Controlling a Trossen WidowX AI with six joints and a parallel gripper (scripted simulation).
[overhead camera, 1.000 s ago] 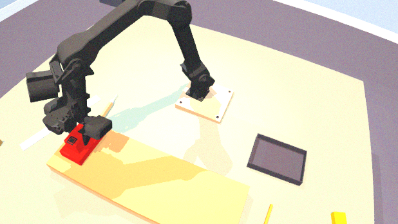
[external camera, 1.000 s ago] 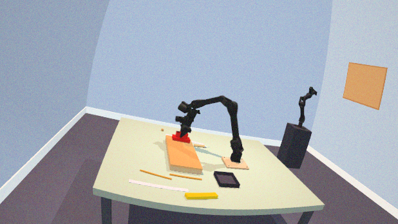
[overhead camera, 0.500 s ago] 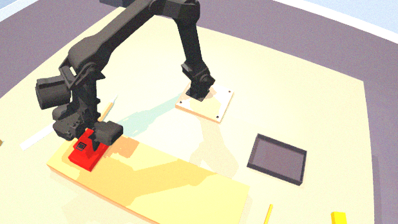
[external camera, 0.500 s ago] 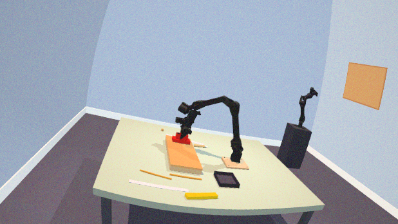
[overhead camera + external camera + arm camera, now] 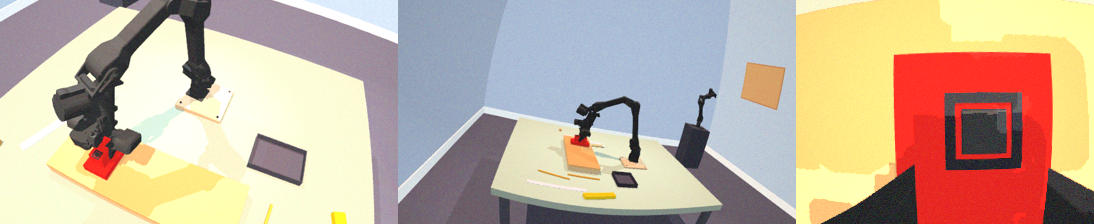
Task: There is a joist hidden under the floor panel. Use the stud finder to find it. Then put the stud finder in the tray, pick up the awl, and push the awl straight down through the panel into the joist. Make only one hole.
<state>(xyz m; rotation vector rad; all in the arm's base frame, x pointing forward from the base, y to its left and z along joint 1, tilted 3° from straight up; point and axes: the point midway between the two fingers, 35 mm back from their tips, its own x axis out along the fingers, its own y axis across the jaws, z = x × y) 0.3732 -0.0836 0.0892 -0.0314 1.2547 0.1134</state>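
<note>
We observe the hand (image 5: 111, 149) (image 5: 583, 138) (image 5: 981, 200) partly open, its fingers closed against the red stud finder (image 5: 104, 164) (image 5: 579, 141) (image 5: 971, 75). The stud finder is at one end of the floor panel (image 5: 193, 190) (image 5: 581, 158) (image 5: 846, 100). We note the dark tray (image 5: 277, 179) (image 5: 625, 185) on the table (image 5: 306, 96) (image 5: 527, 154), apart from the panel. A yellow block (image 5: 339, 218) (image 5: 599, 196) lies near the tray. In the exterior view, we find a light-coloured strip (image 5: 556, 185) beside two thin orange sticks (image 5: 553, 174).
</note>
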